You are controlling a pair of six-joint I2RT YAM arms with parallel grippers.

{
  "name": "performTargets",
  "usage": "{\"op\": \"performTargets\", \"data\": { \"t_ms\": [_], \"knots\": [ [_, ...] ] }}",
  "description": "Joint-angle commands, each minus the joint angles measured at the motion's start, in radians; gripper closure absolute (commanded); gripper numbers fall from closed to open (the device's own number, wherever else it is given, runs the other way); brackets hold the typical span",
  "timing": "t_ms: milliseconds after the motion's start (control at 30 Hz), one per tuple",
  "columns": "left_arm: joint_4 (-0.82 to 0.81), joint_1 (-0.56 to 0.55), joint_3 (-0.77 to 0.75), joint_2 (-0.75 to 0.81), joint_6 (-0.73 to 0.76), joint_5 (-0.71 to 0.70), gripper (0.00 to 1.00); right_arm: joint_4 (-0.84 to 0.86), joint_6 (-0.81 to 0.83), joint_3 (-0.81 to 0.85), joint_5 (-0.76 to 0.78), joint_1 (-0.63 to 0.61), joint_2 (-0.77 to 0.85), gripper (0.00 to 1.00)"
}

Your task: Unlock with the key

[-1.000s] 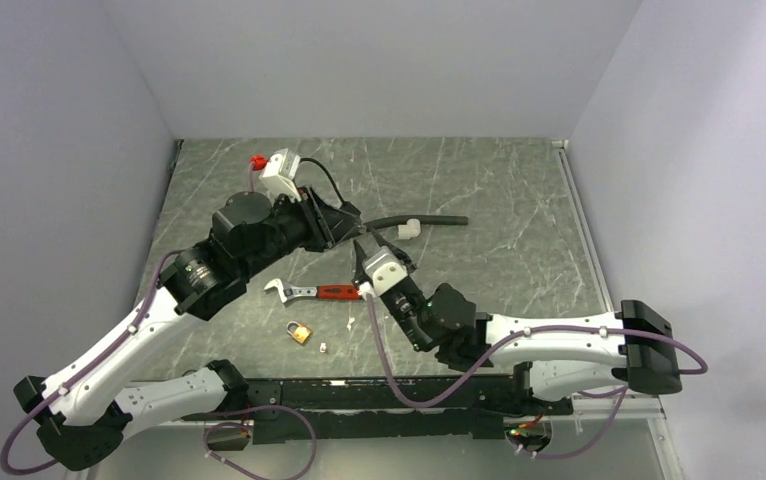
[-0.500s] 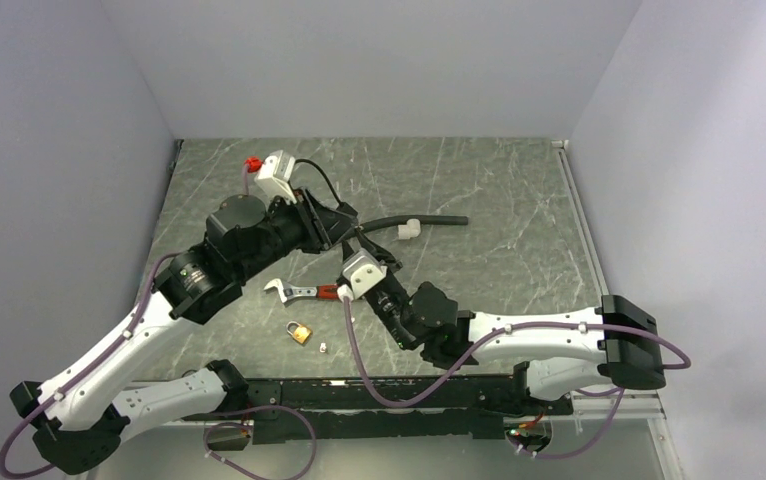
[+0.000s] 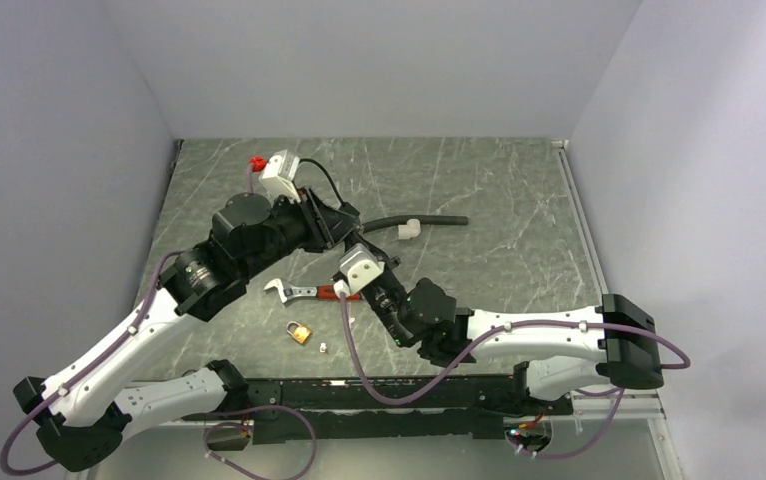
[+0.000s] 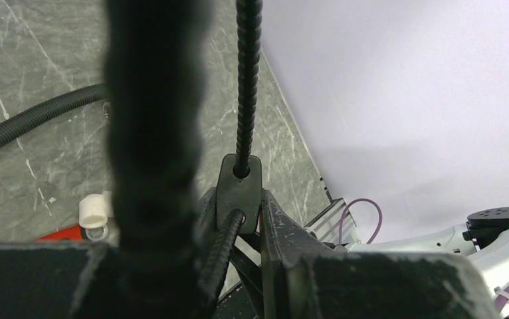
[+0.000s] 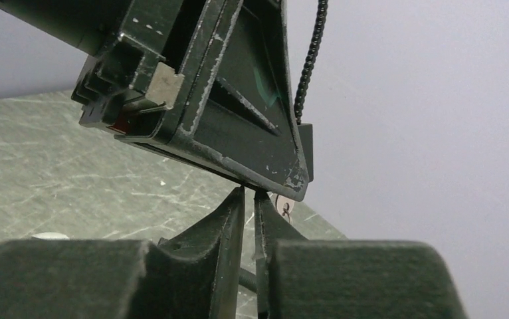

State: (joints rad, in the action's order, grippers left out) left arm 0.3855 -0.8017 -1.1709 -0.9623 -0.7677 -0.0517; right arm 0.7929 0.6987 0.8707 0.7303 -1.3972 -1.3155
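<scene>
The key (image 5: 282,207) shows only in the right wrist view, as a small silvery head with a ring. It hangs at the tip of my left gripper (image 3: 351,232), which is shut on it. In the left wrist view the left gripper (image 4: 238,203) is closed behind a black cable clip, and the key is hidden. My right gripper (image 5: 250,193) points up at the left gripper's tip, closed to a thin slit with nothing seen in it; the key head sits just right of its tips. The brass padlock (image 3: 300,331) lies on the table near the front, apart from both grippers.
A red-handled wrench (image 3: 315,291) lies just below the grippers. A small white scrap (image 3: 323,347) lies by the padlock. A black hose (image 3: 429,220) with a white fitting (image 3: 409,228) lies to the right. A red cable plug sits on the left arm's wrist.
My right gripper has moved left and up, close under the left gripper's tip. The left arm has shifted only slightly. The padlock and wrench have not moved.
</scene>
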Motion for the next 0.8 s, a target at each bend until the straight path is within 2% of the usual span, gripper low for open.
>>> {"op": "performTargets", "data": {
  "t_ms": [0,200,367,500,633,767],
  "knots": [
    [-0.002,-0.004,-0.032,-0.003,0.015,-0.003,1.0,-0.007,0.016,0.072,-0.002,0.0,-0.01,0.89],
    [0.011,-0.003,-0.045,0.0,0.026,0.012,1.0,-0.031,0.014,0.081,0.019,0.008,-0.03,0.99],
    [0.031,-0.003,-0.053,-0.002,0.038,0.041,1.0,-0.048,0.007,0.09,0.011,0.01,-0.032,1.0],
    [0.033,-0.003,-0.044,0.015,0.056,0.049,1.0,-0.077,-0.058,0.077,-0.033,0.013,0.016,1.0],
    [0.011,-0.002,-0.038,0.035,0.099,0.11,1.0,-0.219,-0.262,0.046,-0.229,0.06,0.138,1.0],
    [-0.019,-0.003,-0.035,0.063,0.153,0.198,1.0,-0.332,-0.513,-0.014,-0.622,0.218,0.295,1.0]
  ]
}}
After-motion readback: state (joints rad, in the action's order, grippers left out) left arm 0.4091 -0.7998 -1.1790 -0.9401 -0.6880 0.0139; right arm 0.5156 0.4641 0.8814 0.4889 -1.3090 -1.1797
